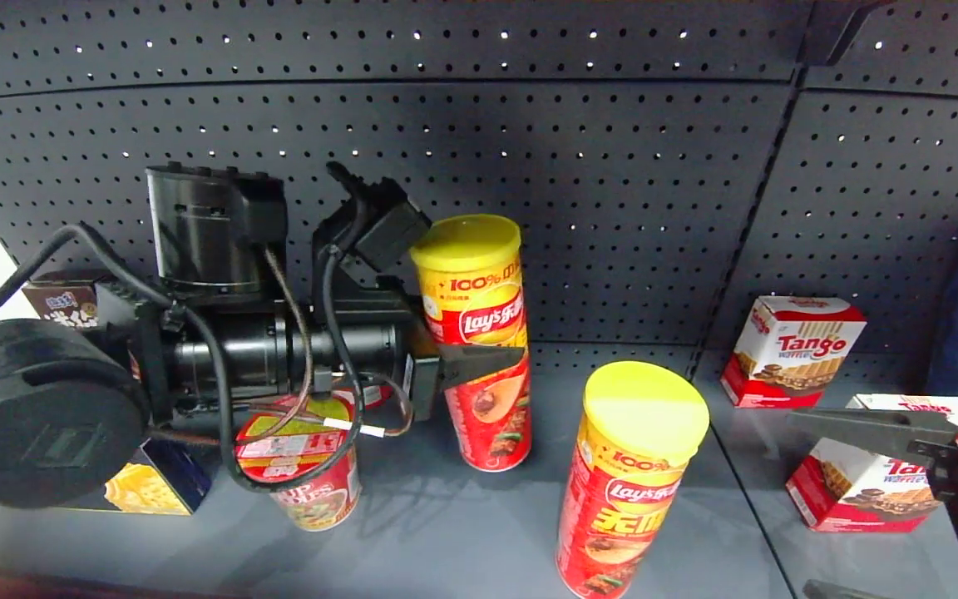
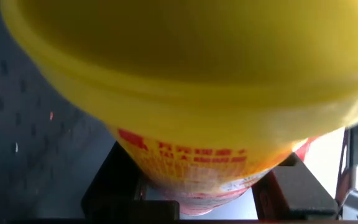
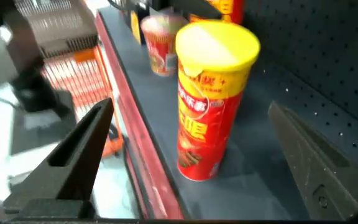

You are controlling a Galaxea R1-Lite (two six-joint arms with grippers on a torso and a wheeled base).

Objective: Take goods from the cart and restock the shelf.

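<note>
Held chips can (image 1: 479,333): standing upright toward the far side of the shelf (image 1: 446,549), in the middle; whether its base is touching the board cannot be told.
Left gripper (image 1: 487,353): clamping that can around its middle, coming in from the left.
Second chips can (image 1: 629,482): standing free, nearer and to the right.
Right gripper (image 3: 188,118): hanging spread wide and holding nothing, near the wafer boxes (image 1: 791,349).
Progress: one can is looking placed, one is awaiting release; further cart goods are probably remaining.
</note>
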